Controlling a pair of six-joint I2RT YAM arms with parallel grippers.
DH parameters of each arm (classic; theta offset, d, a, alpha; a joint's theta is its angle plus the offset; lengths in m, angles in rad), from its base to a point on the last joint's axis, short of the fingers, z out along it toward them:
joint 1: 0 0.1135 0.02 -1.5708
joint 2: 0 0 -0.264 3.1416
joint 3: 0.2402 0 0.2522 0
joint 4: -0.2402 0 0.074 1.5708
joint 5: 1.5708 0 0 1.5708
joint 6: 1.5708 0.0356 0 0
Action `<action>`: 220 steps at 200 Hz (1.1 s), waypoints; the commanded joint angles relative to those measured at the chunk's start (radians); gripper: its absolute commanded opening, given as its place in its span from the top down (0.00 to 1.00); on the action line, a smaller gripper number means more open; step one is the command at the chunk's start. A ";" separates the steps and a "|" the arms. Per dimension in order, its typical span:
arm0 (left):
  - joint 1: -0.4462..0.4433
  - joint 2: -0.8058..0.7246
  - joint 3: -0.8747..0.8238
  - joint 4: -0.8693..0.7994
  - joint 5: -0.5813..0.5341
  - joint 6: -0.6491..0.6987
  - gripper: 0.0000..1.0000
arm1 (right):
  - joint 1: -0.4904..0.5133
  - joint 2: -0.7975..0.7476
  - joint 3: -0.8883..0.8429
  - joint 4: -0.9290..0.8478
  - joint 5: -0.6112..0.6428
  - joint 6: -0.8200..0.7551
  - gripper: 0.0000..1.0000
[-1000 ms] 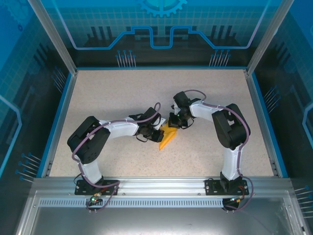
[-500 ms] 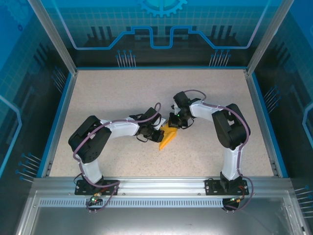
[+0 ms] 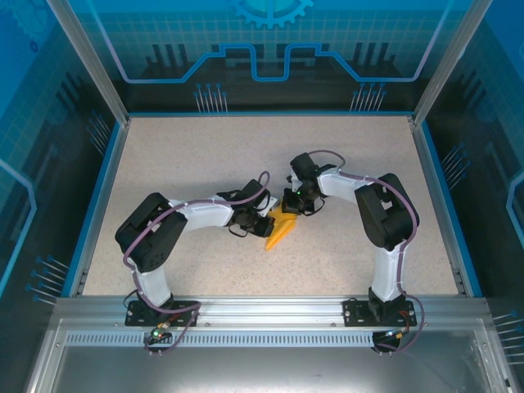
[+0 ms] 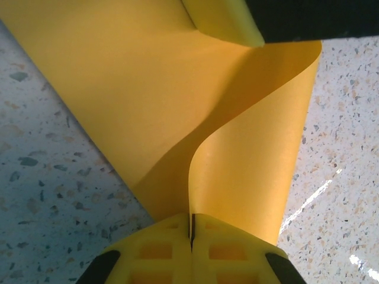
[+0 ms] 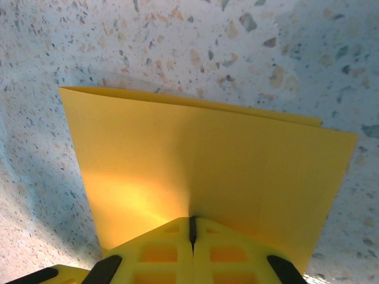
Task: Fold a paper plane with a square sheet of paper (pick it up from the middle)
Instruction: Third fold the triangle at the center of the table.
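**Left fingers** (image 4: 195,236): closed pad to pad at the bottom centre of the left wrist view, with an edge of the paper (image 4: 118,89) pinched between them. From the pinch the paper rises and bends in a soft S toward the upper right.

**Right fingers** (image 5: 196,236): closed the same way at the bottom centre of the right wrist view, gripping the near edge of a flat panel. We see a doubled layer along its top edge.

**Paper, overhead**: a narrow orange-yellow wedge at the middle of the counter (image 3: 188,155). It sits between the two sets of fingers, with its tip pointing lower left.

**Handling, in our judgement**: very light, thin and limp. It bends readily, keeps a crease, and would tear or crumple if the arms pulled apart. The best place to hold it is a doubled edge near the centre fold, where the layers stiffen it.

**Counter**: speckled and smooth, so we would expect the paper to slide on it.
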 commanded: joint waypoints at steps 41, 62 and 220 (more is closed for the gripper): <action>0.007 0.032 -0.016 -0.014 0.022 0.032 1.00 | -0.005 -0.092 0.015 -0.029 -0.041 0.030 0.92; 0.007 0.033 -0.017 -0.015 0.032 0.036 1.00 | -0.034 -0.182 -0.025 0.016 -0.060 0.057 0.90; 0.007 0.042 0.004 -0.016 0.055 0.020 1.00 | 0.196 -0.385 -0.542 0.594 -0.077 0.499 0.96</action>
